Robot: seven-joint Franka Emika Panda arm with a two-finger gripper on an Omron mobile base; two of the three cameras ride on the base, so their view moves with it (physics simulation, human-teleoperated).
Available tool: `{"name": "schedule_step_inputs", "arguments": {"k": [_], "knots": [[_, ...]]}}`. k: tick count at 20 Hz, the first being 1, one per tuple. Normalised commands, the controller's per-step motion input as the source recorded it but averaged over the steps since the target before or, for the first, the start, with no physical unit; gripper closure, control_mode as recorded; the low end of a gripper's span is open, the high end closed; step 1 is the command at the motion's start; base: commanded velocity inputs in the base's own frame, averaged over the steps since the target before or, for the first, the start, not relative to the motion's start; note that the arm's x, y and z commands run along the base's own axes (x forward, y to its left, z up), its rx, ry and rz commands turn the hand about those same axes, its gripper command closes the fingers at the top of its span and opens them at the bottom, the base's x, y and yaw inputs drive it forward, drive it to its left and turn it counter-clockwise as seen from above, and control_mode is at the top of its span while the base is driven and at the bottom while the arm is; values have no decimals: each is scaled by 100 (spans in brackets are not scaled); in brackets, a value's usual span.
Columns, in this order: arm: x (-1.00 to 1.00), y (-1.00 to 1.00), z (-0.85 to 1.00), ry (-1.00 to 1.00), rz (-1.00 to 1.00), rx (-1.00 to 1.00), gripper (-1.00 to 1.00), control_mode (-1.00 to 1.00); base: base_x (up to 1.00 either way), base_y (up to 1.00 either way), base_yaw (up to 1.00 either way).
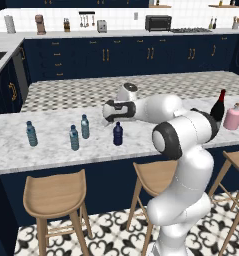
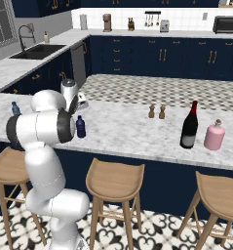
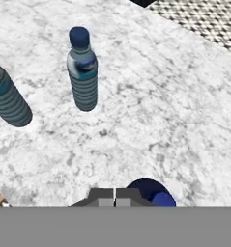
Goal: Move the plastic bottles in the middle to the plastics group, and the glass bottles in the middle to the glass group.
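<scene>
On the marble counter (image 1: 51,145), three clear bluish water bottles are seen standing upright in the left base view: one at the far left (image 1: 31,133), one nearer the middle (image 1: 74,137), and a third (image 1: 85,126) just behind and to the right of that one. The short navy bottle (image 1: 118,133) stands upright to their right, apart from them, just beside the gripper (image 1: 109,116). In the hand view the gripper's (image 3: 115,197) two dark tips are seen close together at the bottom edge (a thin gap is visible between them), and nothing is held; the navy bottle's (image 3: 151,193) cap and shoulder show just at 3 o'clock of the tips. One water bottle (image 3: 82,70) is seen at 11 o'clock of the tips, well apart, and another (image 3: 7,96) lies toward 10 o'clock, cut by the frame edge.

In the right base view the wine bottle (image 2: 189,125) with its red neck is placed upright just beside the pink bottle (image 2: 214,135), which sits at its 3 o'clock; the two are near but not touching. Two small brown shakers (image 2: 156,112) stand behind them toward 10 o'clock. The navy bottle (image 2: 80,126) is seen well to the left, beside the arm.
</scene>
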Motion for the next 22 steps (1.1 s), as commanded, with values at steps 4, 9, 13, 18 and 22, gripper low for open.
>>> {"name": "schedule_step_inputs", "arguments": {"k": [4,9,13,18,22], "knots": [[-43,-8,52,1,-13,0,-100,-100,0,0,0],[-59,-46,55,3,-25,0,-100,-100,0,0,0],[-77,-82,19,2,-29,0,-100,-100,0,0,0],[-88,-63,0,0,-33,3,-100,-100,0,0,0],[-98,-57,16,-11,-30,10,-100,-100,0,0,0]]}}
